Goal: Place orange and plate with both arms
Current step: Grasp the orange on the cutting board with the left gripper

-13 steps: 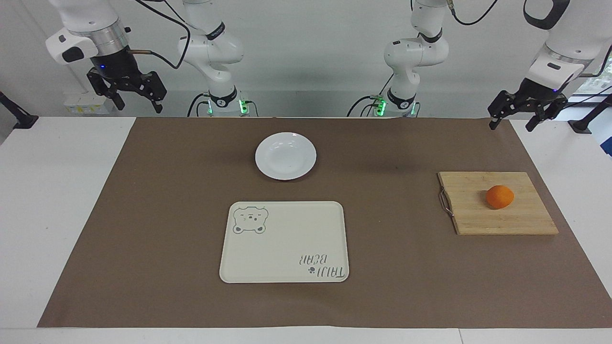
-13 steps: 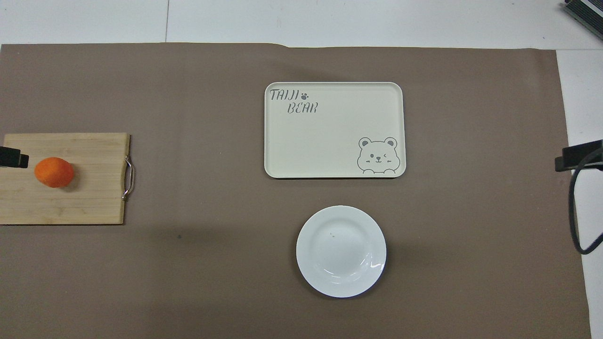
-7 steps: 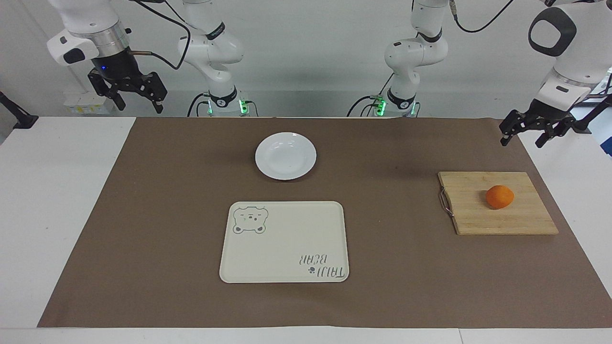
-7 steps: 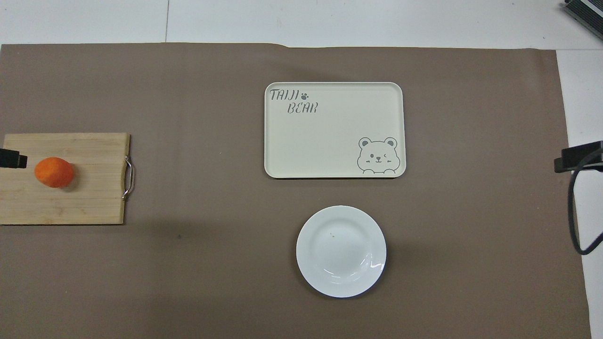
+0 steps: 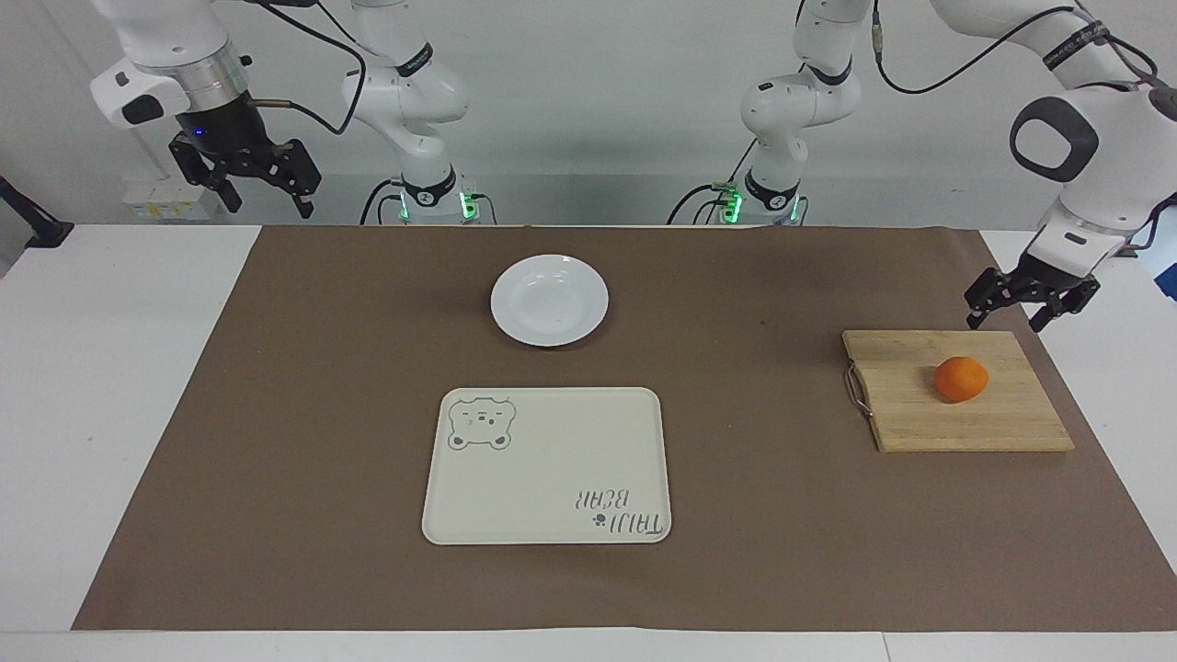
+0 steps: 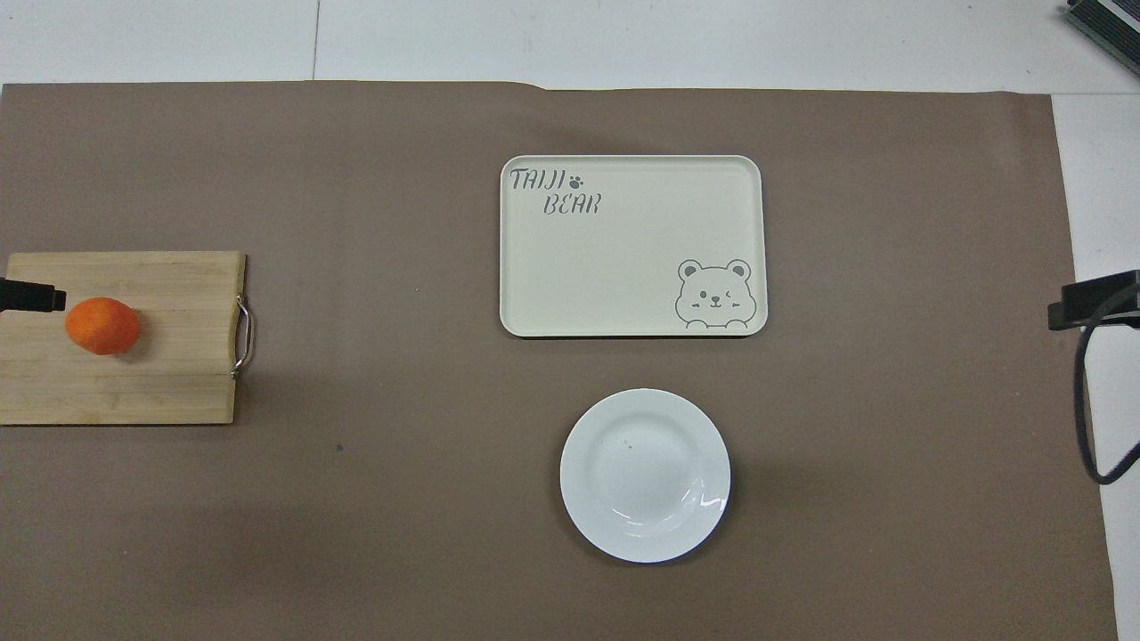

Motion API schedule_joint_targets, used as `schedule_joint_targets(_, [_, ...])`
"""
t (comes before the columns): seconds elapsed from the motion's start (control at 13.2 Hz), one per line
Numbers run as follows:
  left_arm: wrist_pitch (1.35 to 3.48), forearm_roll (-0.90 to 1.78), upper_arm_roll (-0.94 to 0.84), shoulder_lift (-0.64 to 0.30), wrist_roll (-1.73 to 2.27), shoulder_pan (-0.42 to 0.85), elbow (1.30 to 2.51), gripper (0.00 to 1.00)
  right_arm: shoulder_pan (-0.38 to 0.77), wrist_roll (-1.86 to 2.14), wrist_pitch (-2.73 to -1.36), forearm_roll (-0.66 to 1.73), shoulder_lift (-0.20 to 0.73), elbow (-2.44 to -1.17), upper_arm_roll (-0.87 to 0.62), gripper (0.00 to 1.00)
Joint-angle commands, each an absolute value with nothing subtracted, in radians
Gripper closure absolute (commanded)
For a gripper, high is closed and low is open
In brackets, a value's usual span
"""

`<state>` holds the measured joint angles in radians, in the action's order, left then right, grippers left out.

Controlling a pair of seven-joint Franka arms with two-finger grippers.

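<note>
Bamboo cutting board point(image 5: 956, 391) seen at left arm's end of table, orange point(image 5: 961, 379) resting on it. Left gripper point(image 5: 1007, 317) poised above board's outer edge, jaws spread, nothing held. White plate point(image 5: 549, 300) set on brown mat point(image 5: 276, 414), nearer robots than bear-print tray point(image 5: 546, 465). Right gripper point(image 5: 265, 199) held high at its own end, jaws apart, empty.

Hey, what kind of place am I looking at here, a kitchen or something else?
Most likely a robotics lab bench, not a kitchen. Two white arms stand bolted at a plain white table with cables trailing, and a brown mat carries staged props: a plate, a bear-print tray and an orange on a cutting board.
</note>
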<state>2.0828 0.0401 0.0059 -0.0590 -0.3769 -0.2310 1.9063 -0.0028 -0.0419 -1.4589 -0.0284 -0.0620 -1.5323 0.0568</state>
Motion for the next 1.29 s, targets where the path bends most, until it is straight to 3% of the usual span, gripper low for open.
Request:
schedule_joint_targets(0.0, [2.195,0.06,-0.003,-0.106,-0.414,-0.253,1.965,0.0,-0.003,-0.057,-1.457,-0.037,-0.087,-1.559,0.054,0.0])
schedule_joint_targets(0.53, [2.31,0.06,-0.003,-0.213,-0.483,-0.278,2.002,0.0,-0.002,-0.057,-1.468,-0.035,-0.089,-1.562,0.052,0.0])
schedule_joint_targets(1.06, [2.327,0.06,-0.003,-0.23,-0.483,-0.287,2.036,0.0,-0.011,-0.057,-1.486,-0.035,-0.087,-1.565,0.054,0.0])
schedule_joint_targets(1.13, [2.327,0.06,-0.003,-0.232,-0.482,-0.285,2.036,0.11,-0.011,-0.057,-1.486,-0.035,-0.087,-1.565,0.054,0.0])
schedule_joint_targets(1.21, [2.326,0.06,-0.003,-0.232,-0.482,-0.287,2.034,0.4,-0.011,-0.057,-1.485,-0.035,-0.087,-1.565,0.054,0.0])
